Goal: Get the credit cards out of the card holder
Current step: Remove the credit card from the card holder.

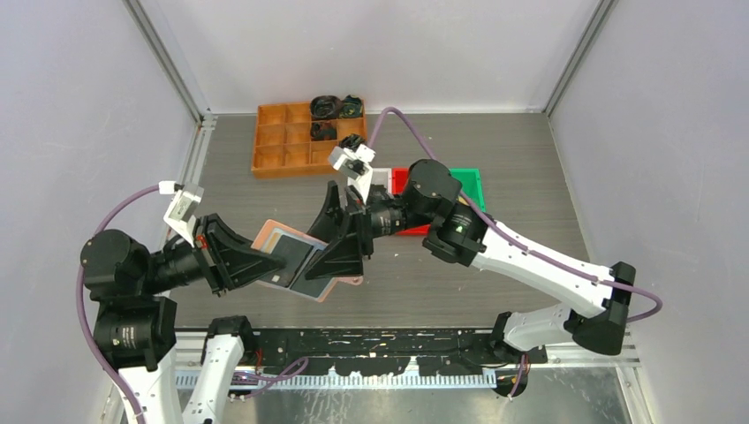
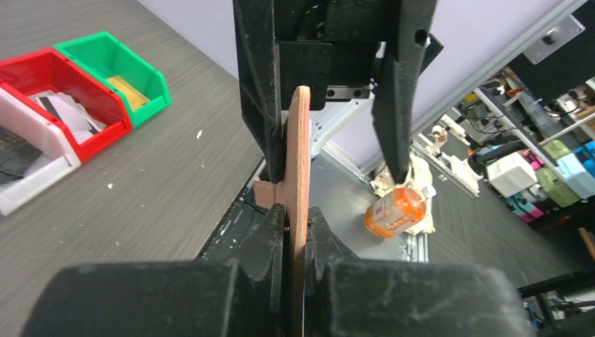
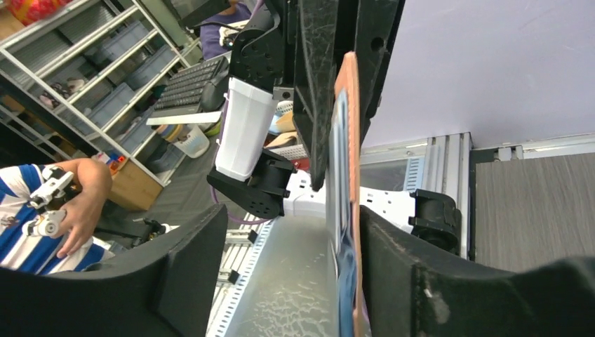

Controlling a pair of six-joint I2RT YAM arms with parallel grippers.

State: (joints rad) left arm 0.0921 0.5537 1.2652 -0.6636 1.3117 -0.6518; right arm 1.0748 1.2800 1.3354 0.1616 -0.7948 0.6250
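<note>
L end effector (image 2: 296, 217) clamps thin, likely floppy card holder (image 2: 302, 140); R end effector (image 3: 291, 228), jaws apart, straddles it. Slick cards prob. need edge pinch.

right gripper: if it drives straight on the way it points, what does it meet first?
The card holder: it stands edge-on between the right gripper's open jaws, close to one finger, and would run deeper in. Just beyond is the left gripper, shut on the holder. Depth is hard to judge.
</note>
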